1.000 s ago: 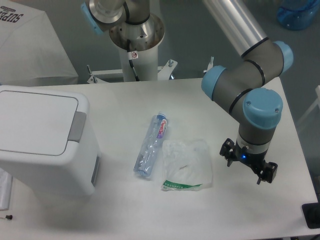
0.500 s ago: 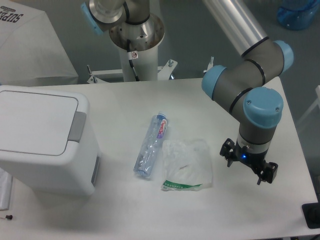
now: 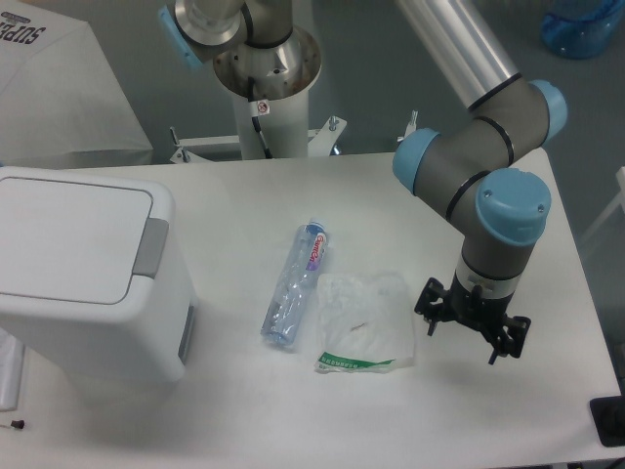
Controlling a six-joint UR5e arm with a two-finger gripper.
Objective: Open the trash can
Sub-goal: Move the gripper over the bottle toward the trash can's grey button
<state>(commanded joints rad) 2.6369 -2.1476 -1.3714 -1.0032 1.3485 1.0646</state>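
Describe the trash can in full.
The trash can is a large white boxy bin, plastic by its look, with rounded corners. Its flat white lid is shut, and a grey rectangular push tab sits at the lid's right edge. It stands upright at the left end of the table, partly cut off by the frame. Nothing touches it; the gripper is far to its right.

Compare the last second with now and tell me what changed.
The tool has shifted slightly left, toward the plastic bag, holding nothing; the arm's wrist moved with it. The trash can, lid closed, the plastic bottle and the bag lie as before.
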